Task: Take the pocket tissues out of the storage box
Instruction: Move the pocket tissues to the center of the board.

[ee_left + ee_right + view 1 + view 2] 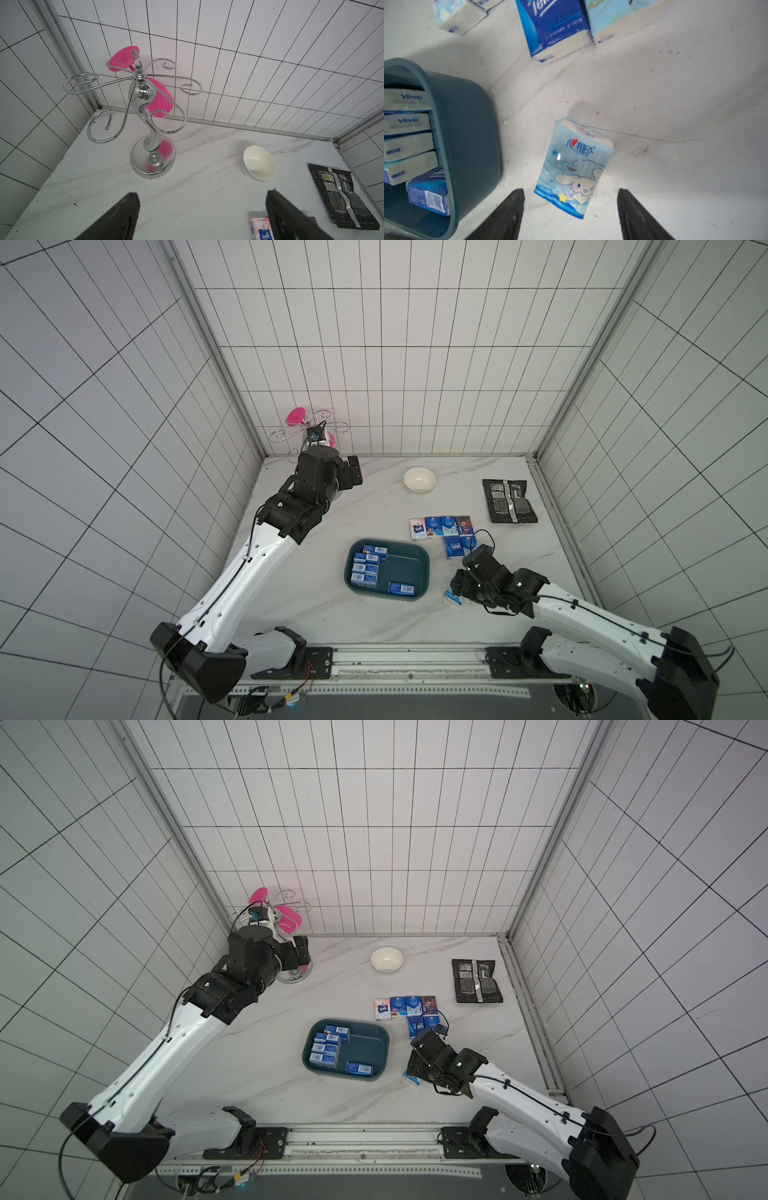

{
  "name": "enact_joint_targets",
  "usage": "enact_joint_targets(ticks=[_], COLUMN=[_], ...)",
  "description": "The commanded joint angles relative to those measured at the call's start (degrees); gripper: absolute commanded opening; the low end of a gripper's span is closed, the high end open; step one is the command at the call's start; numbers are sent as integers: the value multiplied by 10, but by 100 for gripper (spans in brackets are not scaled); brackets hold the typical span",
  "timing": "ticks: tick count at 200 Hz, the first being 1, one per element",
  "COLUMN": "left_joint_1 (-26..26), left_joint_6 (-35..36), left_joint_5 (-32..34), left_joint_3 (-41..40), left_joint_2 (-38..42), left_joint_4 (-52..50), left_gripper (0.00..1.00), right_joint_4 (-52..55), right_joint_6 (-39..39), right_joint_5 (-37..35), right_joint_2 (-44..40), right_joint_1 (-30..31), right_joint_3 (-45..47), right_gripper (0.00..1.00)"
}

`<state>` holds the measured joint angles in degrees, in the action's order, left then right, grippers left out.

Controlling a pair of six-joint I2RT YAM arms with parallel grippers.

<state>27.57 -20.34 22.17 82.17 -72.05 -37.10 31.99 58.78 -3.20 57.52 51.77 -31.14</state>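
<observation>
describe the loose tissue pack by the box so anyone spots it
Find the teal storage box mid-table. Just outside it, beneath the open right hand, one pack lies alone. It is pale blue with a white cartoon puppy, unlike the rowed packs farther back.

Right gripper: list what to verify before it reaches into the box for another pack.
1. The right gripper is open: ok.
2. The light-blue pack lies on the table beside the box, ungripped: ok.
3. Box emptied: not ok, five packs inside.
4. Finger room between the lone pack and the box wall: cannot tell.
5. The left gripper is open, far from the box: ok.
</observation>
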Motion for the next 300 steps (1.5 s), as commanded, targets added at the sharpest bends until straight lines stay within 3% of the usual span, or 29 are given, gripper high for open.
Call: enact_joint_targets(ticks=[1, 68, 111, 137, 198, 300], left_joint_1=[2, 2, 2, 2, 2, 2], left_joint_6=[2, 5, 2, 1, 4, 7], left_joint_5=[-3, 1, 0, 1, 10, 17], left_joint_3=[11, 11, 11, 11, 15, 18], left_joint_2=[7, 9, 7, 11, 17, 17], left_joint_4=[9, 8, 8, 5, -3, -10], left_gripper=[98, 98, 98, 98, 98, 98], right_joint_4=[-25, -78, -80, -71, -35, -18], right_joint_6=[15, 17, -19, -54, -135, -252], right_joint_5=[7, 16, -3, -13, -32, -7], right_joint_2=[27, 93, 124, 157, 207, 319], right_joint_1=[5, 5, 4, 5, 4, -53], right_joint_3=[7, 12, -9, -30, -127, -261], right_gripper=[74, 72, 56, 51, 49, 48])
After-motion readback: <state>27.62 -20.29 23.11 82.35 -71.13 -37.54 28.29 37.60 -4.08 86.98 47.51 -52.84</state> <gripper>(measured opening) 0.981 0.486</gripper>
